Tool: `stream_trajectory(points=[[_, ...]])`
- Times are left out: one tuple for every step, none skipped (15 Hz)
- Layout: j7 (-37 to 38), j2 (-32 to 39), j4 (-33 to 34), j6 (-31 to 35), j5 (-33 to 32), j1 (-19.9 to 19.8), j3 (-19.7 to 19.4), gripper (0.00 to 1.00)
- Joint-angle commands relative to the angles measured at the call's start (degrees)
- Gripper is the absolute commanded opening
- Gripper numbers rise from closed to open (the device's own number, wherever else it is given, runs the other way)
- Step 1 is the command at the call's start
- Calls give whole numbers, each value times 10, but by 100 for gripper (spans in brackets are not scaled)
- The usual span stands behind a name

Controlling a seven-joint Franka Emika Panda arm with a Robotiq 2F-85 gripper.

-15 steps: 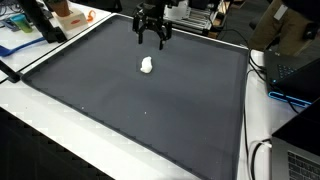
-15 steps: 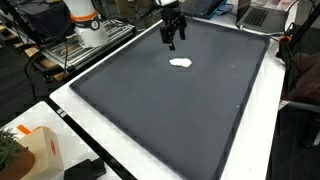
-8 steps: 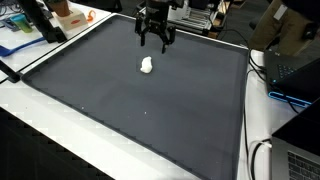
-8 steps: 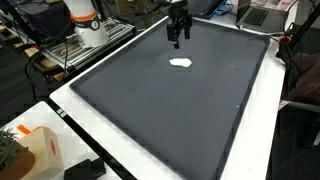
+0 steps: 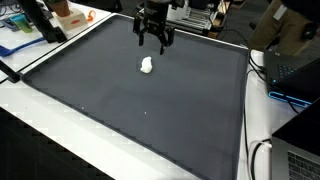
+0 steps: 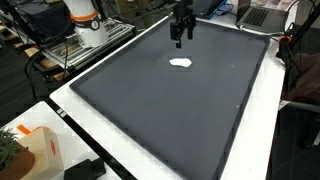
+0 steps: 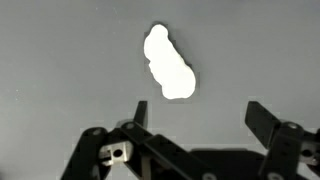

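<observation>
The lump (image 5: pixel 147 66) lies alone on the dark mat (image 5: pixel 150 115), towards the far end of it. It shows in both exterior views as a small white blob (image 6: pixel 181 63). In the wrist view it is a long, knobbly patch (image 7: pixel 168 63), so bright that all surface detail is washed out. It may be crumpled paper or cloth, but I cannot tell which.

My pincer (image 5: pixel 153 42) hangs above the mat, beyond the lump and clear of it, with nothing in its grasp. Its two fingers stand wide apart. In the wrist view their tips rise from the lower edge on either side (image 7: pixel 197 112), the lump lies above them in the picture, and bare mat shows between. The linkage behind the fingers is cut off by the bottom of that view.

In both exterior views most of my arm runs out of the top of the picture, so only the pincer (image 6: pixel 181 38) and a short stretch above it can be seen. How high it hangs over the mat is hard to judge.

The mat covers most of the white surface (image 5: pixel 50 120). The clutter at the far edges includes open laptops.
</observation>
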Motion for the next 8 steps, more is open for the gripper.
stream_trajectory(points=[[-3,-1,1,-1,3,4,-4,100],[-3,0,1,-1,3,4,-4,100],[-3,-1,1,-1,3,4,-4,100],[2,2,16,-18,1,6,-5,100],[-3,5,29,-36,7,5,-4,100],[-12,7,42,-58,18,3,0,100],[-16,8,55,-75,25,1,2,100],[-27,13,73,-104,35,-1,5,100]])
